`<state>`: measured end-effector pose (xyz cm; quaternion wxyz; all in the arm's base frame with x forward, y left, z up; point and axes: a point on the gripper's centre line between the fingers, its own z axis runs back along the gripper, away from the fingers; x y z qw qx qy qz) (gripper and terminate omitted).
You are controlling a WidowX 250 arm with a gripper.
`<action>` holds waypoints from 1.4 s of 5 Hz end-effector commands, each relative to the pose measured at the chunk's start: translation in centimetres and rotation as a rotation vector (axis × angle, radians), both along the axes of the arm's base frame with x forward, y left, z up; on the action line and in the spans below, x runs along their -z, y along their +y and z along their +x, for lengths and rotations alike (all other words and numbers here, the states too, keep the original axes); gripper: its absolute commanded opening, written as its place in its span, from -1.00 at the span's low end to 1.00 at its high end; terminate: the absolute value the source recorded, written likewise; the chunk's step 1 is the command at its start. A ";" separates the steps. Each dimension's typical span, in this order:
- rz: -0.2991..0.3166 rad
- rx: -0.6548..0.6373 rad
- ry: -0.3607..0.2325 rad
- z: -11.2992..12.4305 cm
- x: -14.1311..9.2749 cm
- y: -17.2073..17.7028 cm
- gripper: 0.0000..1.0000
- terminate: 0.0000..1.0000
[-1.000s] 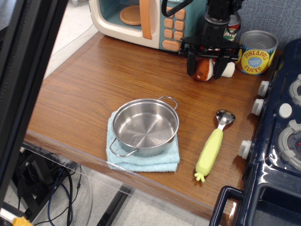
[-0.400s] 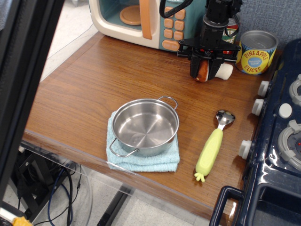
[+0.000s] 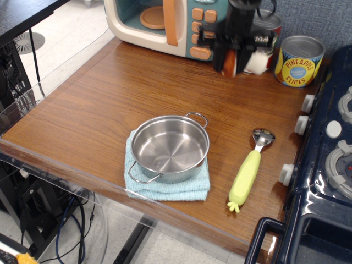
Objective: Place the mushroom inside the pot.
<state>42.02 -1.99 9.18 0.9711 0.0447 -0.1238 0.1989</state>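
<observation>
The shiny steel pot (image 3: pixel 169 147) with two wire loop handles sits on a light blue cloth (image 3: pixel 170 187) near the table's front edge. My gripper (image 3: pixel 237 59) is at the back of the table, raised above the surface, shut on the mushroom (image 3: pixel 246 61). The mushroom's reddish-brown cap shows on the left between the fingers and its cream stem sticks out to the right. The gripper is far behind and to the right of the pot.
A toy microwave (image 3: pixel 165 22) stands at the back. A pineapple slices can (image 3: pixel 300 60) and another can (image 3: pixel 268 25) stand at the back right. A yellow-handled metal scoop (image 3: pixel 247 170) lies right of the pot. A dark blue toy stove (image 3: pixel 324 165) fills the right side.
The gripper closed on the mushroom and lifted it off the table, moving up and slightly left. A dark bar at the left of the view has shifted away.
</observation>
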 end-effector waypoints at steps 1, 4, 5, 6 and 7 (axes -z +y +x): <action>-0.055 -0.002 -0.098 -5.5 -3.8 2.4 -1.00 -1.00; -0.010 0.141 0.013 -13.4 0.3 3.0 -1.00 -1.00; 0.053 0.180 0.015 -13.4 1.7 3.4 -1.00 -1.00; 0.071 0.218 0.075 -13.7 3.6 3.0 -1.00 -1.00; 0.070 0.199 0.098 -13.6 4.1 2.9 1.00 -1.00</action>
